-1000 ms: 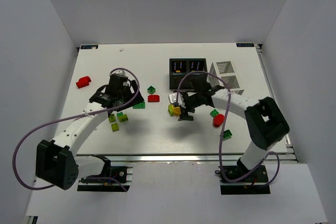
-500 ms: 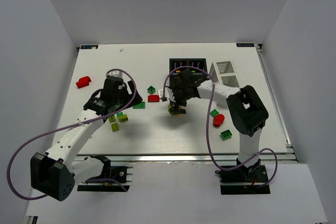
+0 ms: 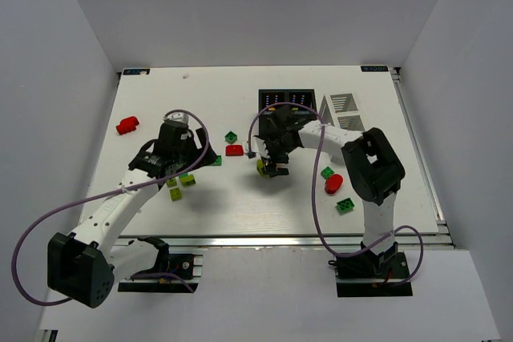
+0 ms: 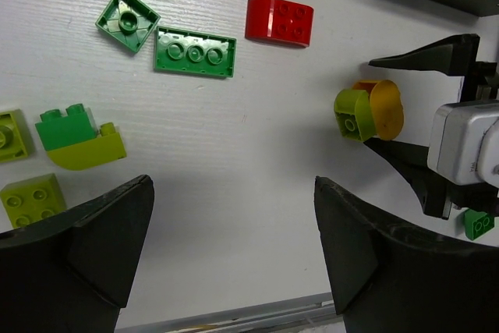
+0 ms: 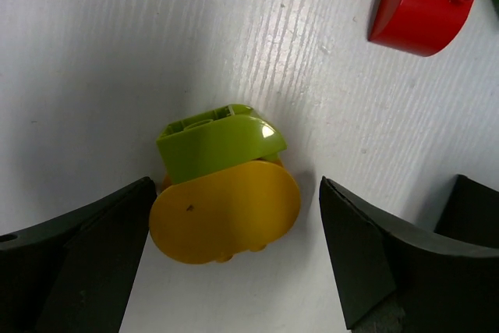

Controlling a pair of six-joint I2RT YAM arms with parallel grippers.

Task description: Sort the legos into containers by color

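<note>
A lime brick stacked on a rounded orange one (image 5: pixel 222 193) lies on its side on the white table, seen in the top view as the lime-orange stack (image 3: pixel 264 167). My right gripper (image 5: pixel 236 193) straddles it, open; the left finger is at the brick's edge and the right finger stands apart. My left gripper (image 4: pixel 232 193) hangs open above bare table, holding nothing, left of centre as the left gripper (image 3: pixel 183 164). Near it lie a dark green flat brick (image 4: pixel 195 51), a red rounded brick (image 4: pixel 279 21) and lime bricks (image 4: pixel 23 200). The black box (image 3: pixel 287 92) and white basket (image 3: pixel 341 103) stand at the back.
A red brick (image 3: pixel 127 126) lies far left. A green brick (image 3: pixel 327 172), a red rounded brick (image 3: pixel 333 184) and another green brick (image 3: pixel 345 205) lie right of the right gripper. A small green brick (image 3: pixel 232 137) sits to the left of the black box.
The right arm has swung in toward the black box and its gripper has come down around the lime-orange stack. The left arm has shifted only slightly.
</note>
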